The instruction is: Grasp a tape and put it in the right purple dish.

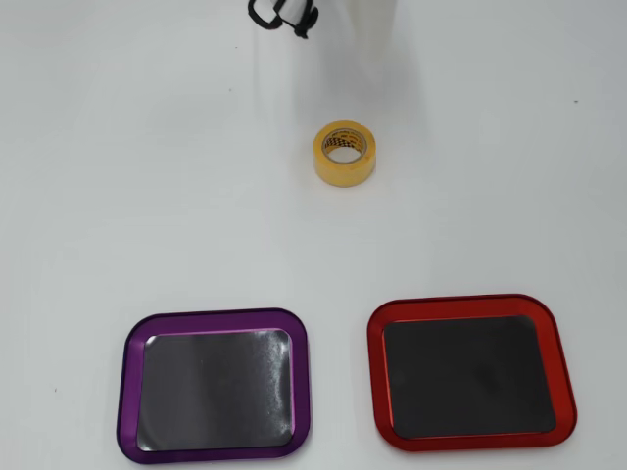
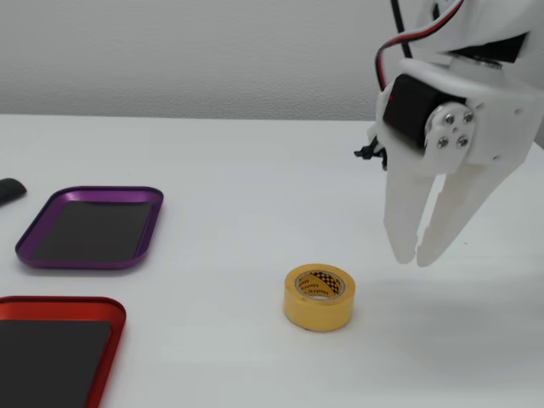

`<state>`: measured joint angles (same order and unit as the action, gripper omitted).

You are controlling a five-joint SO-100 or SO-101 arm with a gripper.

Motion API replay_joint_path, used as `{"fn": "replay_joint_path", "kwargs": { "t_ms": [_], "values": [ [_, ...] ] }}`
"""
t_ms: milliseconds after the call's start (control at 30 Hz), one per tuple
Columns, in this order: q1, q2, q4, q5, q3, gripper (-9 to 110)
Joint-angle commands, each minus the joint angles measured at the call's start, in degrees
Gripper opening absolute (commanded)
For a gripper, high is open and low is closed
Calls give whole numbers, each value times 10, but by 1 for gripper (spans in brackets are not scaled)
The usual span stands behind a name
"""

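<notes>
Tape on table, gripper above and beside it, not touching.

Fixed view: yellow tape (image 2: 319,297) lies flat, hole up, on the white table (image 2: 221,170), below and left of the gripper (image 2: 415,257). The fingertips point down with a slim gap between them, nearly closed, holding nothing. Purple dish (image 2: 92,227) sits well to the left in this view, red dish (image 2: 56,348) nearer the camera. Overhead view: tape (image 1: 344,154) apart from purple dish (image 1: 214,384) and red dish (image 1: 470,371); both dishes carry nothing.
</notes>
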<state>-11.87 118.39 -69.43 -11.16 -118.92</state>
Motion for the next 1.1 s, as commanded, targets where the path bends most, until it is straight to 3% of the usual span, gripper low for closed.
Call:
{"fn": "replay_joint_path", "kwargs": {
  "t_ms": [0,133,600,1067],
  "values": [
    [-7,-66,17,0,57,9],
    [-7,-83,52,0,54,17],
    [97,-83,136,-54,-51,17],
    [102,-91,146,-59,-56,17]
  ]
}}
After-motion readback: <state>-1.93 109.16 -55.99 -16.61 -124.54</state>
